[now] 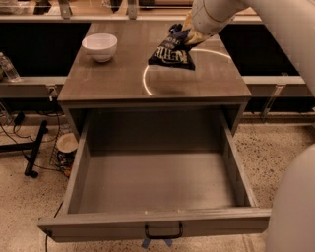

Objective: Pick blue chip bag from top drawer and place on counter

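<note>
One-armed, reaching in from the upper right with the white arm [216, 12] and clenching the gripper [189, 35] on the upper end of the bag [170, 53]. Holding the bag over the rear right part of the counter [108, 81], tilted, with its white lettering facing the camera and its lower edge pointing down at the surface; not possible to tell whether touching the top or hanging just above it. Covering, with the bag, a stretch of the white arc [144, 82] where that line is bending toward the right side. Being well apart from the white bowl [100, 46], sitting upright at the rear left of the counter. Working behind the drawer [157, 182], pulled wide open below the counter's front edge, with its black handle [163, 231] sitting at the middle of the grey front panel nearest the camera. Showing, left of the cabinet on the speckled floor [275, 147], a round container [66, 143] beside a black stand leg [34, 150] and loose cables.
</note>
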